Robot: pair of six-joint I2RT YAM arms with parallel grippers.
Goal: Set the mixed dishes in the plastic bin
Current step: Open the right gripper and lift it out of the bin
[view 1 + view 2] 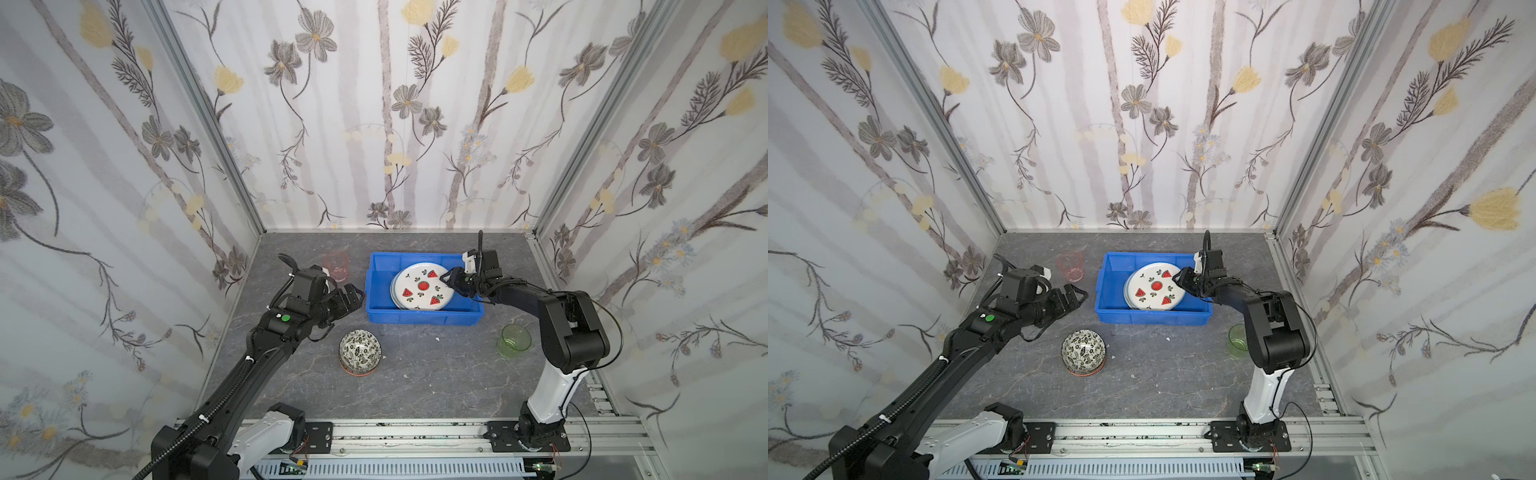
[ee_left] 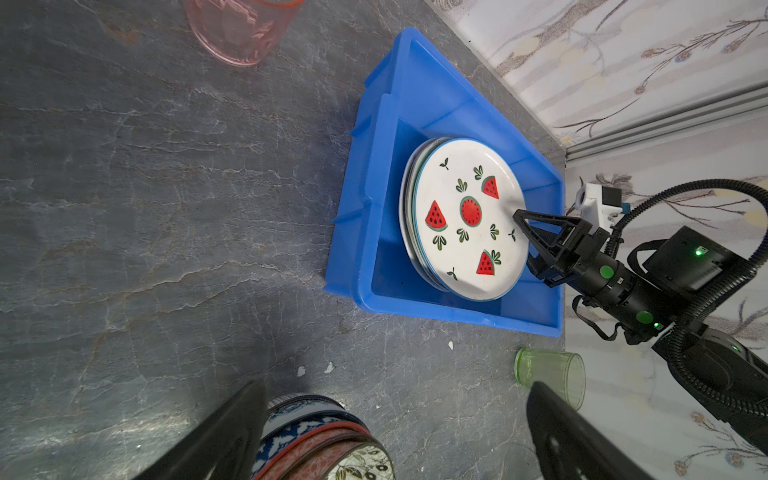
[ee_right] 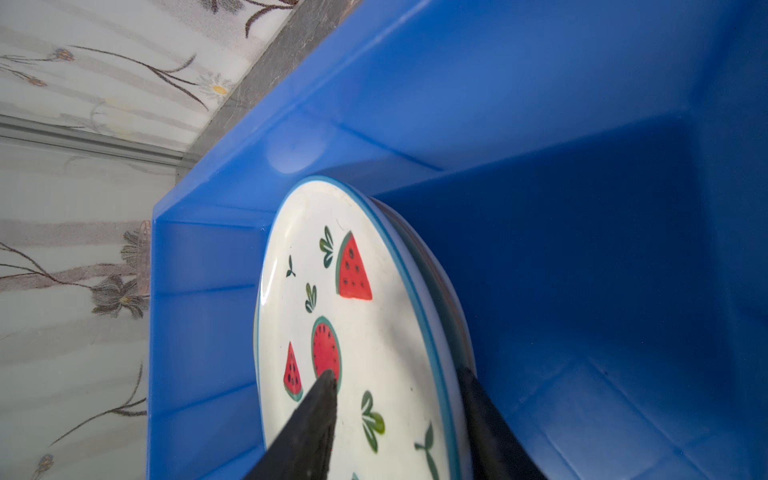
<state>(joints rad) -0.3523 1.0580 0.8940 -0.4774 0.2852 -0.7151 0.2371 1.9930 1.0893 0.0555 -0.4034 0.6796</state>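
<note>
Right gripper (image 1: 451, 280), jaws parted astride the rim, appears to be releasing the watermelon plate (image 1: 419, 287) into the blue bin (image 1: 424, 318) mid-frame; next it must lift clear without dragging it, the wide-open left gripper (image 1: 358, 296) hanging centre-left near the bowls (image 1: 360, 351).

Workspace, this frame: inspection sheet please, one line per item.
Surface: grey marbled tabletop.
Job's things: blue rectangular plastic bin holds a tilted stack of round plates, white watermelon plate on top; outside it stand stacked patterned bowls, translucent pink cup, translucent green cup.
Clutter: small white specks.
Grippers: left gripper open, empty, beside bin; right gripper astride plate rim, grip unclear.
Cables: black corrugated conduit along left arm; thin black cable loops by right arm.
Surroundings: floral-wallpaper walls, aluminium rail in front.
</note>
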